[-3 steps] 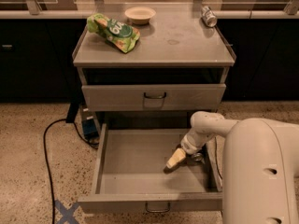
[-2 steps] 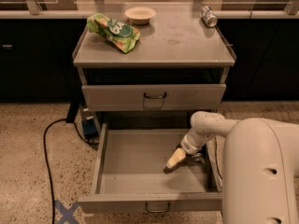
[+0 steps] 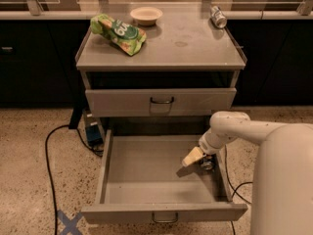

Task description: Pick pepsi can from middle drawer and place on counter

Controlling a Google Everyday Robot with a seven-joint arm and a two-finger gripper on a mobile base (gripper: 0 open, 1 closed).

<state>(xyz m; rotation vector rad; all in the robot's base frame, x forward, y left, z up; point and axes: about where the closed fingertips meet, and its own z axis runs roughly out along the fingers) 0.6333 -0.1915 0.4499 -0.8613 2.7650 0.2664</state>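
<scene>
Barely anything is changing since a second ago: my tool (image 3: 193,156) is sitting slightly further toward the right wall of the middle drawer (image 3: 146,199), and everything else is lying where it was.

My tool, a pale wedge at the end of my white arm (image 3: 234,129), is reaching down into the right side of the open drawer. I cannot tell whether it is released or clenched. Just beside it, against the right wall, a small dark shape with a silvery glint is showing. I am taking this to be the pepsi can (image 3: 208,164), though most of it is hidden by my tool. It is resting low on the drawer floor, not lifted.

I am judging that the picking step is in hand, with the grasp not yet confirmed. The next move is calling for a firm hold on the can, a lift straight up past the low drawer wall, then a carry over the closed upper drawer (image 3: 161,102) to a bare patch of the counter (image 3: 186,48).

Counting outward: two drawers are showing, one open and one closed. One green snack bag (image 3: 117,32) and one pale bowl (image 3: 146,14) are sitting on the counter, and one silvery can (image 3: 218,16) is lying at its back right corner. Dark cables and one blue tape cross (image 3: 68,222) are lying on the floor.
</scene>
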